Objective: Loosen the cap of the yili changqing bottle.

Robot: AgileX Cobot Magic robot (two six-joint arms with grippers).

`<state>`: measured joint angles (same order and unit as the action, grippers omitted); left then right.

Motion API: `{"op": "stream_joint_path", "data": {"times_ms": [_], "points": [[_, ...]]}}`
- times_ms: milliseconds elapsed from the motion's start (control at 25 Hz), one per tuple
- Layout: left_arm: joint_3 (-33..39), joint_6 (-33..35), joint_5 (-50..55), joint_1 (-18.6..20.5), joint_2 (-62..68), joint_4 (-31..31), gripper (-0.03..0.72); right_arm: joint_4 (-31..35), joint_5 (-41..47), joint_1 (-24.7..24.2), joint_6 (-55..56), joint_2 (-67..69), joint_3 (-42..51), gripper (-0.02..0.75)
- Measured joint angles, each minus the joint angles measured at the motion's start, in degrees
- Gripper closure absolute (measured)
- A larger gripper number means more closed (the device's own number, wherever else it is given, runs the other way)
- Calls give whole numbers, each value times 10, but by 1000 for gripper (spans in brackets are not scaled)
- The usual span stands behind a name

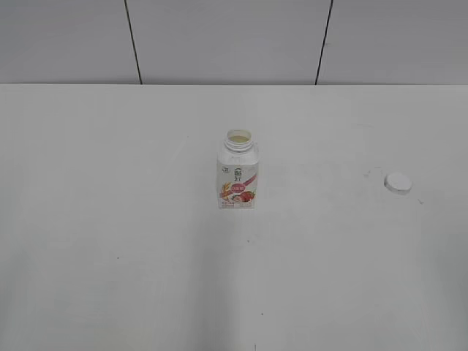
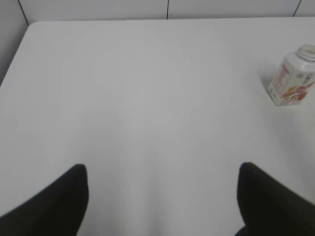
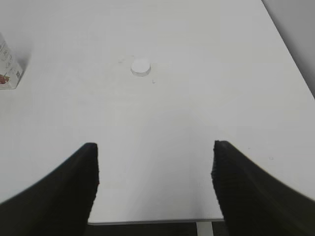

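The yili changqing bottle (image 1: 238, 174) stands upright at the middle of the white table, its neck open with no cap on it. It also shows at the right edge of the left wrist view (image 2: 294, 76) and, in part, at the left edge of the right wrist view (image 3: 9, 70). The white cap (image 1: 398, 183) lies flat on the table well to the right of the bottle; it also shows in the right wrist view (image 3: 141, 67). My left gripper (image 2: 162, 172) is open and empty, far from the bottle. My right gripper (image 3: 155, 150) is open and empty, short of the cap. Neither gripper shows in the exterior view.
The white table (image 1: 146, 241) meets a grey panelled wall (image 1: 219, 40) at the back. The table's front edge (image 3: 152, 220) shows just below my right gripper's fingers.
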<state>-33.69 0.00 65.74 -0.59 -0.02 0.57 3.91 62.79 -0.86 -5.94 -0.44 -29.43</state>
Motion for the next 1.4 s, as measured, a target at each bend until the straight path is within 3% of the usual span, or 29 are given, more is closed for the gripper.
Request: {"op": "stream_joint_path", "data": {"times_ms": [200, 760, 1400], "points": [[10, 17, 23, 0, -4, -1, 123, 0, -1, 0, 0, 0, 0, 172], [38, 24, -49, -1, -4, -24, 133, 0, -1, 0, 0, 0, 0, 172], [38, 24, -49, -47, -4, -33, 144, 0, -1, 0, 0, 0, 0, 172]]}}
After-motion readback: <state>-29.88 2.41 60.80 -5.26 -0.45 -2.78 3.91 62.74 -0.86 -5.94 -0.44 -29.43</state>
